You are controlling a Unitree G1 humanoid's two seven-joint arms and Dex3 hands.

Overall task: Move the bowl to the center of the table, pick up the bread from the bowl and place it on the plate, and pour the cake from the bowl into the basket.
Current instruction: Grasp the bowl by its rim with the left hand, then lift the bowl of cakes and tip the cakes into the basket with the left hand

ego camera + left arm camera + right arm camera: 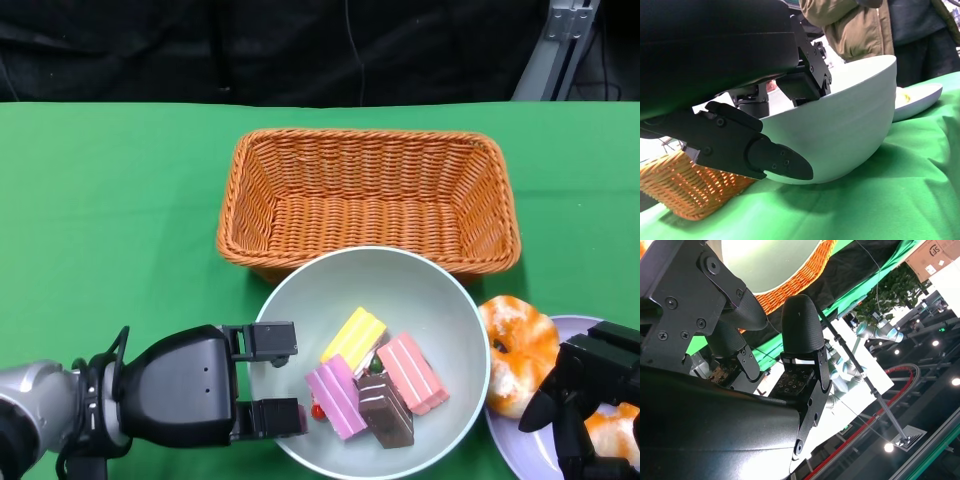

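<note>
Bowl [455, 310], pale round ceramic, sits with our left robot hand [215, 385] closing on its rim; tipped carelessly, cake slices [375, 385] could overshoot the woven orange basket [370, 195]. Our right robot hand [590, 385] is empty, fingers apart.

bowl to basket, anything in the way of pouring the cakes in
Nothing visible. The left hand is still closing on the bowl's rim, and the bowl's far edge already reaches the near wall of the basket. The basket looks empty. The cakes lie loose in the bowl; the bread is already on the plate.
</note>
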